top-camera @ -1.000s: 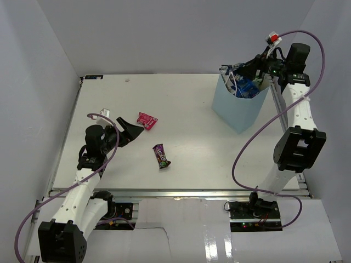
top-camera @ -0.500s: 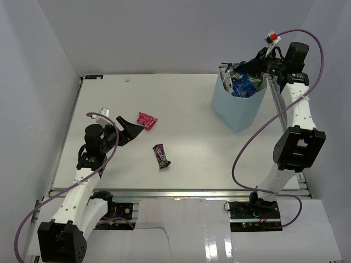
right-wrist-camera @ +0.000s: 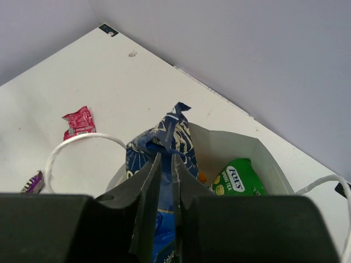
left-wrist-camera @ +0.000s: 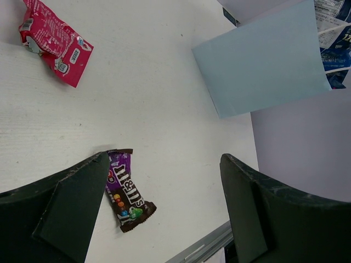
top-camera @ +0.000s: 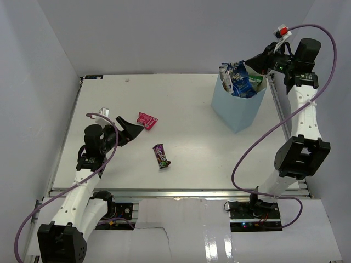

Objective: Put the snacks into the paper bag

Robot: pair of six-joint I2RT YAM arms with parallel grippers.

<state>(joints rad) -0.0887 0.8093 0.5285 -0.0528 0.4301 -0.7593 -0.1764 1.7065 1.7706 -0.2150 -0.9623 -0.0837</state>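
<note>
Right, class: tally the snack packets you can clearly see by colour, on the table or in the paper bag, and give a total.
Pink packet: 1
Dark purple candy bar: 1
Dark blue bag: 1
Green packet: 1
Total: 4; the paper bag may hide more.

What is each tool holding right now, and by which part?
The right tool is nearly closed in front of the dark blue bag but holds nothing. The left tool is open and holds nothing.
</note>
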